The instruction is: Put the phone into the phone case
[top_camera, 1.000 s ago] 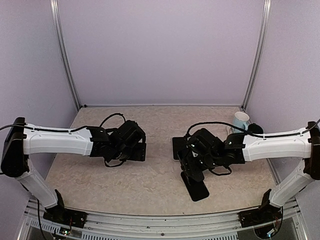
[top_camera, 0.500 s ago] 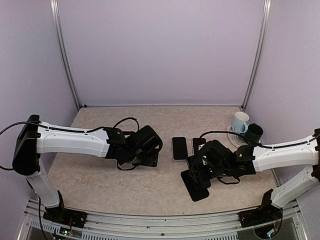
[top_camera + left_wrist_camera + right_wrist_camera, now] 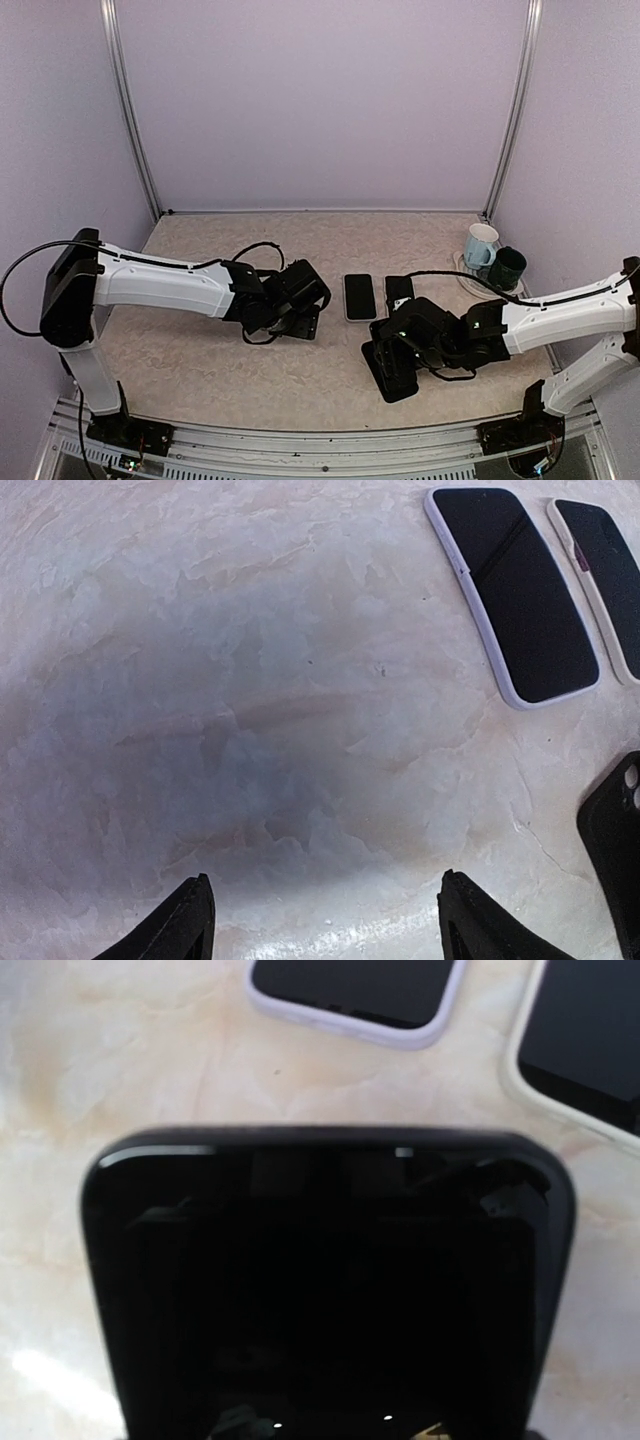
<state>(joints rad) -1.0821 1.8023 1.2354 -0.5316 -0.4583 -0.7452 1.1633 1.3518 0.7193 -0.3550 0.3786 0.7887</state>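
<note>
**Mostly hidden: black on black at the right, wide apart at the left**

Frankly, the right side is hard to read. In the right wrist view a glossy black slab, which we take for the phone (image 3: 330,1290), fills the lower middle of the frame. Its lower end is cut off and no fingers show around it. From above, the right gripper (image 3: 393,355) sits low on that same dark patch, so we cannot tell whether it is clenched on the phone or released. We also cannot tell whether the phone lies inside the phone case (image 3: 612,855) or only on top of it. The left wrist view catches just 1 matte black corner of the case, with a camera cutout, flat on the tabletop (image 3: 190,350) and cropped by the frame edge.

The left gripper (image 3: 330,925) is released: its 2 fingertips stand far apart, with only marbled surface between them.

Just beyond the case, a lilac-cased handset (image 3: 512,590) and a white-cased handset (image 3: 605,570) lie side by side, screens up, close but apart.

At the far right corner a pale mug (image 3: 481,243) and a dark green mug (image 3: 507,266) stand upright, just beside each other; their contents cannot be seen.
</note>
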